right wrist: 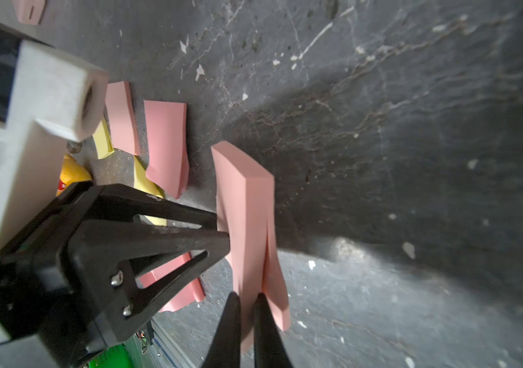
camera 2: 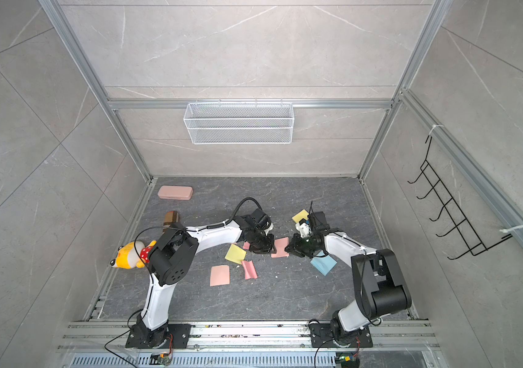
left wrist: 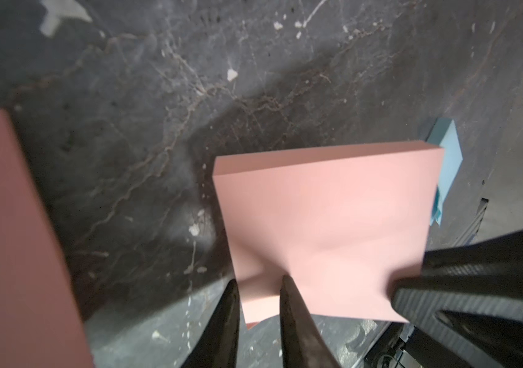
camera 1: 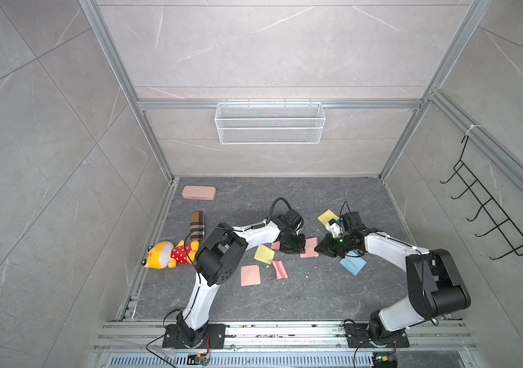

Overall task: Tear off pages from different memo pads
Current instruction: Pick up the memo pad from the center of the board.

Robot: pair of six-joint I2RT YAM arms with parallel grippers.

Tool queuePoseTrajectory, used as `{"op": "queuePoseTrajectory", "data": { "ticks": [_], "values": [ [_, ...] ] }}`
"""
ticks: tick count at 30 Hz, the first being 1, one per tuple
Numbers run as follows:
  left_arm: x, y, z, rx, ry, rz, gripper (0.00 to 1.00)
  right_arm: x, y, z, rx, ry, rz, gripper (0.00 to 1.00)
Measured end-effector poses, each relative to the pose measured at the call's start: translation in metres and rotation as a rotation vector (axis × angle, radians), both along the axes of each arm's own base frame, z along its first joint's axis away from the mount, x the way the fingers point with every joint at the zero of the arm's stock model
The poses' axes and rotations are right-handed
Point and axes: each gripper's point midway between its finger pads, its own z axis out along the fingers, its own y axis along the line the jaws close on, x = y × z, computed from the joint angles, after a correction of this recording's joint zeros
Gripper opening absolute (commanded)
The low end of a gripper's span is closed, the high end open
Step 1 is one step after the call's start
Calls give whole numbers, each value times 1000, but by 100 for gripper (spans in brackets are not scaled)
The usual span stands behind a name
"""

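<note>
Two grippers are at the pink pad (camera 1: 309, 247), held just beside the blue pad (camera 1: 352, 264): left gripper (left wrist: 258, 280) is part open at its edge, right gripper (right wrist: 246, 294) holds the pad itself. Best peel slowly away from the glued edge, right bracing firmly. No writing is readable

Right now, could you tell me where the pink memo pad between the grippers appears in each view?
In a top view: pink memo pad just below centre.
In a top view: just below centre.
Left wrist: centre-right.
Right wrist: centre.
Shared landmark: left gripper at its edge.
</note>
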Motion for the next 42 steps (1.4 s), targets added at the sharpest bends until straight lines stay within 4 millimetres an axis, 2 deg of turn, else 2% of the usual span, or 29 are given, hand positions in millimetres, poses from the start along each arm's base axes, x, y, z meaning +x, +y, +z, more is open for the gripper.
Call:
{"op": "queuePoseTrajectory", "data": {
  "ticks": [5, 9, 11, 14, 17, 23, 29, 32, 42],
  "values": [
    [-3, 17, 45, -85, -48, 2, 38, -2, 7, 19, 59, -20, 7, 5],
    [0, 31, 94, -210, -123, 10, 53, -5, 12, 29, 101, -15, 6, 3],
    [2, 42, 111, -283, -152, 27, 61, -7, 16, 36, 125, -11, 6, 2],
    [9, 68, 119, -369, -160, 105, 68, -12, 22, 49, 159, -16, 13, 2],
    [18, 87, 113, -411, -142, 180, 71, -18, 29, 60, 192, -18, 26, 2],
    [14, 82, 114, -503, -98, 205, 73, -30, 43, 77, 257, 8, 53, 1],
    [11, 80, 115, -566, -62, 225, 68, -37, 53, 99, 342, 23, 67, 0],
    [12, 78, 121, -598, -59, 229, 63, -41, 60, 106, 377, 32, 84, 0],
    [10, 72, 137, -668, -45, 207, 22, -37, 72, 124, 456, 22, 93, 0]
  ]
}}
